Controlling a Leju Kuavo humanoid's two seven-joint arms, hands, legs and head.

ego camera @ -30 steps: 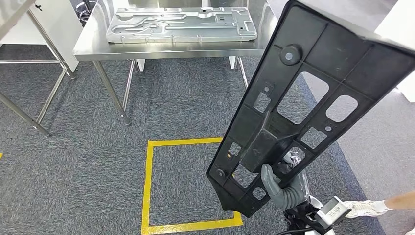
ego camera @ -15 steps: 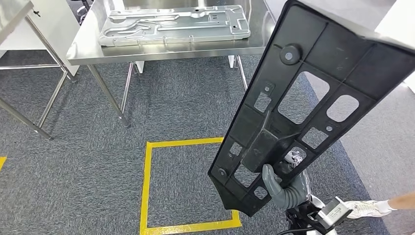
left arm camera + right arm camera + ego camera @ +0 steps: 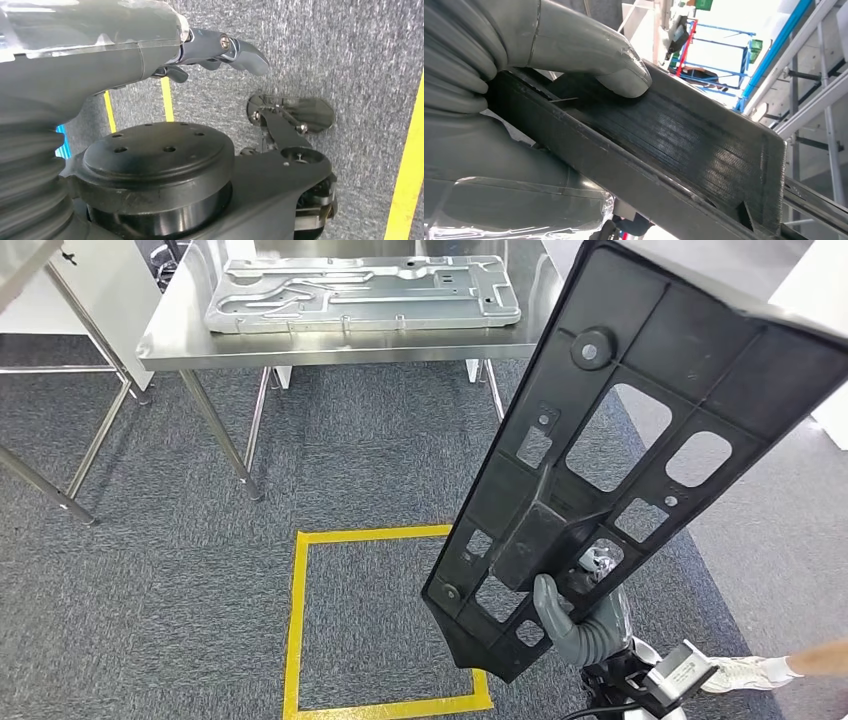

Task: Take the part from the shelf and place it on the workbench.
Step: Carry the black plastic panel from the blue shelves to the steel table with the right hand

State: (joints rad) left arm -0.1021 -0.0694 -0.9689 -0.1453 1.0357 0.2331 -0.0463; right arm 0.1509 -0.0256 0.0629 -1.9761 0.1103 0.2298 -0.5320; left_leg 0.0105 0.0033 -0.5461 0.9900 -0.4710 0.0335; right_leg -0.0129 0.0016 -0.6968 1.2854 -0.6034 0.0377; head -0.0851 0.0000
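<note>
A steel desk is standing ahead on the grey carpet, carrying a silver metal panel. The right robot hand is gripping the black part near its lower end, thumb pressing on its face, holding it tilted upright above the floor's yellow tape square. The left robot hand is hanging over the carpet with fingers loosely extended, holding nothing.

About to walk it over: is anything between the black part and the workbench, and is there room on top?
No visible obstacle stands on the carpet between the black part, held by the right hand, and the workbench. But a silver metal panel already covers most of the visible benchtop, leaving little bare surface.
</note>
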